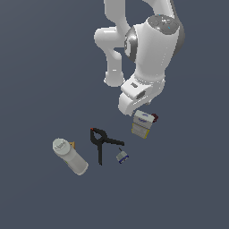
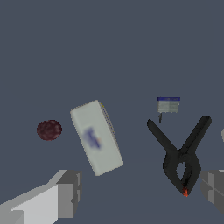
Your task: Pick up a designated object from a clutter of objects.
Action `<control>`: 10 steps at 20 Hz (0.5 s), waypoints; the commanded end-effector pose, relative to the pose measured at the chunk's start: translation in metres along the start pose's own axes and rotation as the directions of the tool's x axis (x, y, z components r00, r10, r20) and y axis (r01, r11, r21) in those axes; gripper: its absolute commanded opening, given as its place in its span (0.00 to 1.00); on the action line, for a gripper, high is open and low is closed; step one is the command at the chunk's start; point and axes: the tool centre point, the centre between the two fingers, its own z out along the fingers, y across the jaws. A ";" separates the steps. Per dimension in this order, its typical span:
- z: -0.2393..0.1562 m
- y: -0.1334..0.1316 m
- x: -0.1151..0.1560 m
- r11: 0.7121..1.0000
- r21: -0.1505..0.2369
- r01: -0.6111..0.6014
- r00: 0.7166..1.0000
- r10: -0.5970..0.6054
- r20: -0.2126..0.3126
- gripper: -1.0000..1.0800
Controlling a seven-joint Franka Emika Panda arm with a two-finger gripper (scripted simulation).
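The designated object, a white carton box (image 1: pixel 142 124) with yellow edges and bluish print, lies on the dark floor among the clutter of objects. In the wrist view the box (image 2: pixel 96 136) shows its white face with a blurred blue mark. My gripper (image 2: pixel 142 190) hangs above the floor, open, its two grey fingers (image 2: pixel 70 194) far apart and nothing between them. The box sits nearer one finger than the other and touches neither. In the exterior view the arm's white hand (image 1: pixel 136 95) hovers just above the box and hides the fingertips.
A dark red lump (image 1: pixel 154 117) (image 2: pixel 49 130) rests close beside the box. A black spring clamp (image 1: pixel 102 142) (image 2: pixel 181 155) with a small blue-grey item (image 1: pixel 122 156) (image 2: pixel 168 105) near it lies toward the exterior view's left. A pale grey bottle (image 1: pixel 70 156) lies farther left.
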 end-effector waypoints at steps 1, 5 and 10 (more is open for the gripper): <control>0.009 -0.008 0.003 0.997 -0.002 0.083 0.997 -0.083 -0.005 0.96; 0.022 -0.021 0.007 0.980 -0.004 0.200 0.980 -0.200 -0.011 0.96; 0.034 -0.033 0.010 0.951 -0.008 0.308 0.951 -0.308 -0.017 0.96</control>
